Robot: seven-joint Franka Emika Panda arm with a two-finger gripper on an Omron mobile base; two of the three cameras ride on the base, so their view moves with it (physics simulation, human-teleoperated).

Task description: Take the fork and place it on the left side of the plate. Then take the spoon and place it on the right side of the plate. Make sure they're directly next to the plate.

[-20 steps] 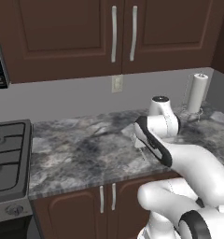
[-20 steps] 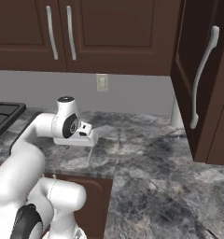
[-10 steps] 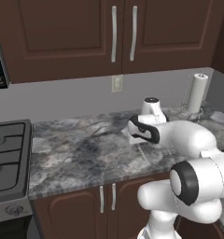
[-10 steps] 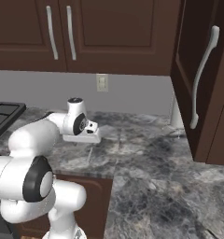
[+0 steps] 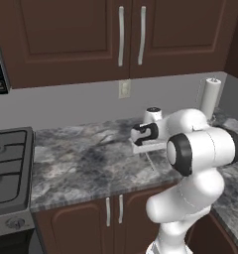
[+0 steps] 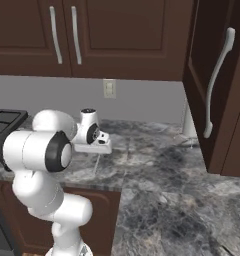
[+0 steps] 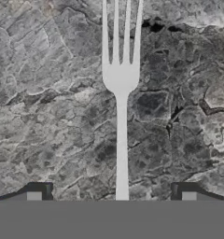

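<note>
Hand view first: looking straight down a slim silvery-grey metal fork (image 7: 121, 140) lying on the mottled grey stone counter (image 7: 48, 116), prongs toward 12 o'clock, handle running to 6 o'clock. Passes right between the two dark fingertips (image 7: 39, 191) of the white arm's two-finger gripper (image 7: 111, 195), which sit at roughly 7 and 5 o'clock. Wide gap either side of the handle, nothing touching it, so claw released and not grasping anything yet.

Changed a fair bit over the last second: big swing of the elbow, upward, and the hand gone from tilted to sitting level and low over the counter. Barely shifted sideways though. From the left base view, gripper (image 5: 147, 148) parked right above the fork (image 5: 150, 161), which pokes out toward 5 o'clock as a thin pale line. Same story from the right base view, gripper (image 6: 94, 148) over fork (image 6: 96, 162).

Reads like lining up for the pick, step one of the job. Probably just a short drop and a squeeze on the handle next. Thin and flat against stone, so easy to skid or miss. Spoon part not started.
</note>
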